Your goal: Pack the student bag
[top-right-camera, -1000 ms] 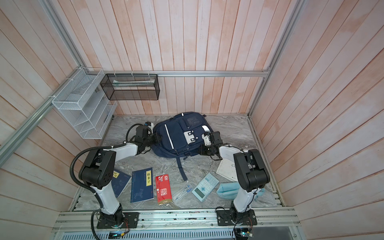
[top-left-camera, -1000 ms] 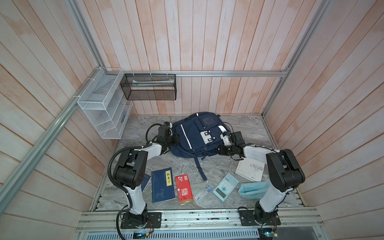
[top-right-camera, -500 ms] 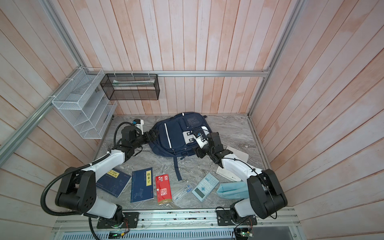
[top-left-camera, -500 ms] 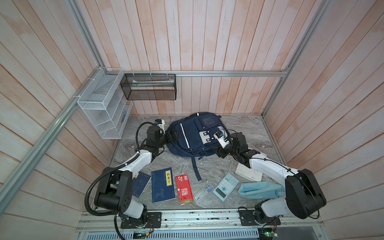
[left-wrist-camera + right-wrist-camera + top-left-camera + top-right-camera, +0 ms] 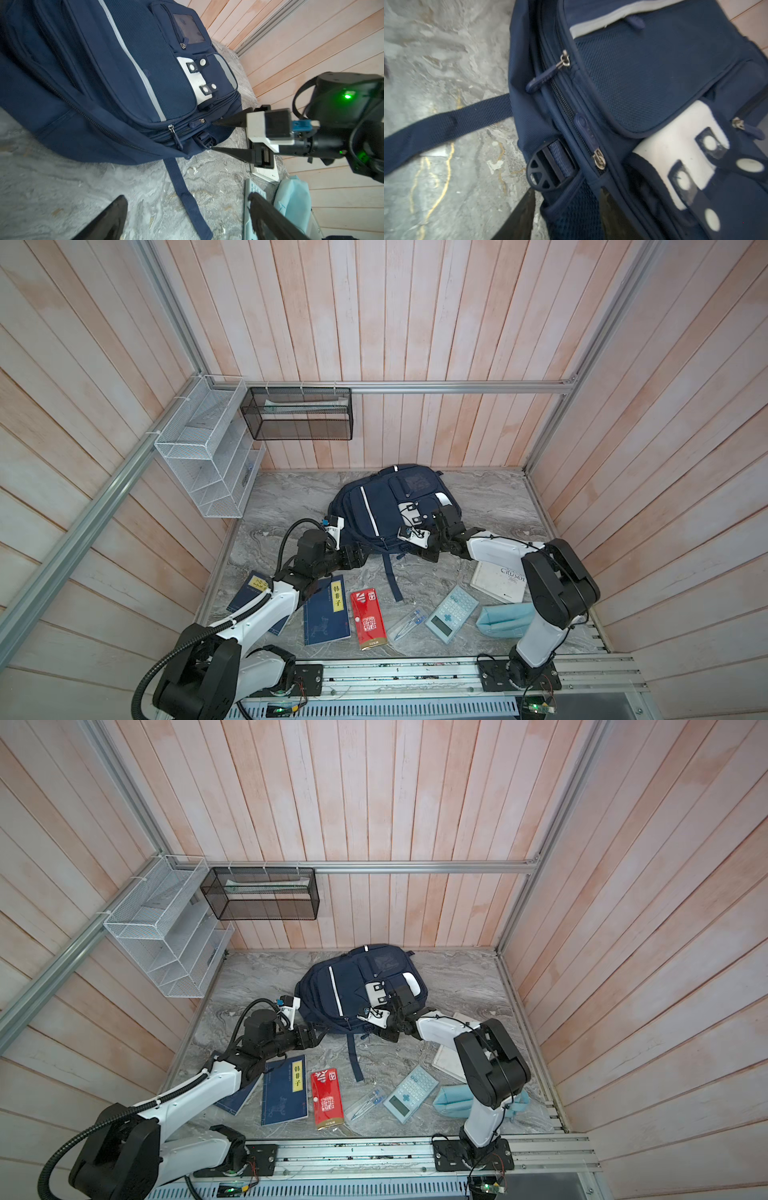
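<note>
The student bag [image 5: 374, 506] lies flat on the grey tabletop [image 5: 490, 497], toward the back, with its front side up. One long strap [image 5: 182, 187] trails out over the tabletop. My left claw [image 5: 360, 554] is wide open and has nothing in it. It is near the bag's front edge. My right claw [image 5: 213, 135] is open a bit too. Its two pointy tips are right at the bag's corner, and the black buckle [image 5: 544, 172] sits between them.
</note>
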You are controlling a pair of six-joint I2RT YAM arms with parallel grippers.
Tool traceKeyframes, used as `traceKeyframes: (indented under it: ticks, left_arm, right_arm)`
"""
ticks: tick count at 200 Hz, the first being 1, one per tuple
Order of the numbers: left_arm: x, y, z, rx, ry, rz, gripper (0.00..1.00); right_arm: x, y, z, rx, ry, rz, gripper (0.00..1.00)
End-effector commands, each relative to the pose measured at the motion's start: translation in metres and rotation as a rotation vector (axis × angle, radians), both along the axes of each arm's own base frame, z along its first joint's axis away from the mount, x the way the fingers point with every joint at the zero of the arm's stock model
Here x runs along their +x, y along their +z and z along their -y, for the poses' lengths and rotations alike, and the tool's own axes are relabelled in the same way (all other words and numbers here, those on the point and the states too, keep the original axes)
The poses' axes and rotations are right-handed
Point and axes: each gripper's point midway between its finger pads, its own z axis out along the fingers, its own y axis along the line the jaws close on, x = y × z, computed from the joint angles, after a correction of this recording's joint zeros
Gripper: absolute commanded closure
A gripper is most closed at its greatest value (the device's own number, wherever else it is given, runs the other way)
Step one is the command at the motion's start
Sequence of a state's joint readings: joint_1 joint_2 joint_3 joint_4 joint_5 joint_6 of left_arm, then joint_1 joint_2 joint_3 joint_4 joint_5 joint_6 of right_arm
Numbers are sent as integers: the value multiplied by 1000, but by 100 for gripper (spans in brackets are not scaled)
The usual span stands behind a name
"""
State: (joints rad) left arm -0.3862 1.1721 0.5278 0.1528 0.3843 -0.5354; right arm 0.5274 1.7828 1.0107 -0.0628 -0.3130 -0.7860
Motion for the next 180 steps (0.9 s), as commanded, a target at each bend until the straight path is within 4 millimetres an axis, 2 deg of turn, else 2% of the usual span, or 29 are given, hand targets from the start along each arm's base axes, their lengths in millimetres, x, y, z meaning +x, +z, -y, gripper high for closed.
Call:
traceKeyframes:
  ticks: [1,23,39,42,65,80,106,135,164,180]
  left_arm:
    - [-9,4,-4,-4,4,28,8]
    - [-16,-3,-6,-12,1,15,8]
    - [-18,-7,-3,-40,-10,16,13]
    - [-19,-7,-1,-46,-19,15,14]
    - [-21,-4,20,-15,-98,72,20]
    - [-20,-7,33,79,-119,140,25]
    - [-21,-14,60,197,-180,246,39]
    - [-16,-23,81,298,-150,368,48]
    - [4,-48,95,369,-140,367,55]
    - [11,-52,101,356,-110,380,58]
  right_arm:
    - [-3,-13,3,-51,15,-23,55]
    - [-2,-24,6,-92,24,20,69]
    - [2,-31,8,-112,42,70,98]
    - [2,-31,7,-112,43,74,100]
    - [0,-22,1,-70,53,63,100]
    - [-3,-2,-8,4,61,43,100]
    - [-11,29,-23,120,82,-28,100]
    - [-12,45,-31,187,76,-79,100]
    - [-17,55,-36,232,83,-106,100]
    - [-19,58,-37,243,88,-106,100]
